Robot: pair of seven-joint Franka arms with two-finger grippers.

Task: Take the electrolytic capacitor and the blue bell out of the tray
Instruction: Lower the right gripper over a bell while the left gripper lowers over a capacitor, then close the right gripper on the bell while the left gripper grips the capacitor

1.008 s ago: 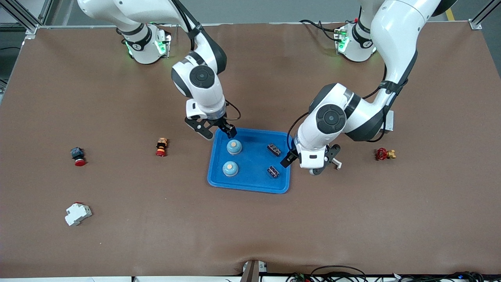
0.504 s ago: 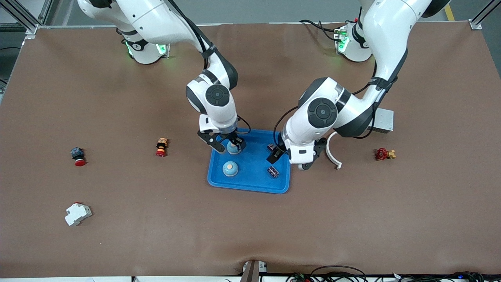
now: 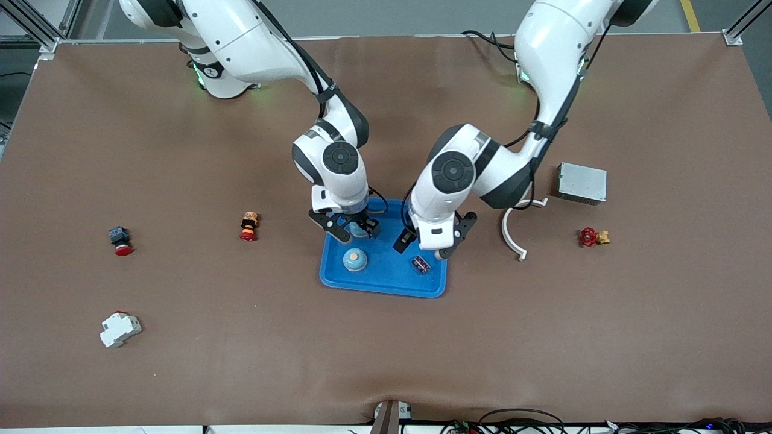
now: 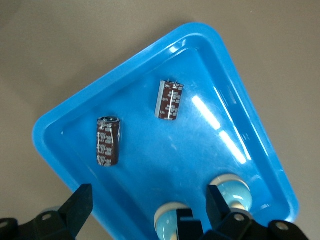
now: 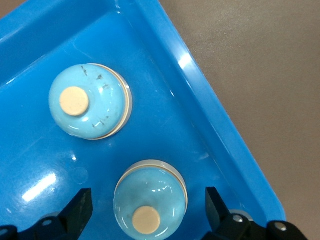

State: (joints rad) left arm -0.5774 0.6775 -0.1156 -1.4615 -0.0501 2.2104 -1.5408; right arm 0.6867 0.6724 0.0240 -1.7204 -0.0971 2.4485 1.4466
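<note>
A blue tray (image 3: 386, 288) holds two pale blue bells and two dark capacitors. My right gripper (image 3: 353, 229) is open, low in the tray, its fingers apart on either side of the bell (image 5: 150, 200) farther from the front camera. The second bell (image 3: 355, 260) (image 5: 90, 107) stands free. My left gripper (image 3: 426, 245) hangs open over the tray's end toward the left arm, with nothing between its fingers. One capacitor (image 3: 420, 264) shows just beside it; the wrist hides the other in the front view. In the left wrist view both capacitors (image 4: 170, 100) (image 4: 108, 141) lie flat on the tray (image 4: 45, 131).
Toward the right arm's end lie two red push buttons (image 3: 119, 240) (image 3: 248, 226) and a white breaker (image 3: 119, 328). Toward the left arm's end are a white curved piece (image 3: 512, 235), a grey metal box (image 3: 581, 182) and a red valve (image 3: 593, 237).
Both arms swung in over the tray. The right gripper moved from the tray's rim to straddle the bell farther from the front camera. The left gripper moved from beside the tray to above it, uncovering the grey box.
</note>
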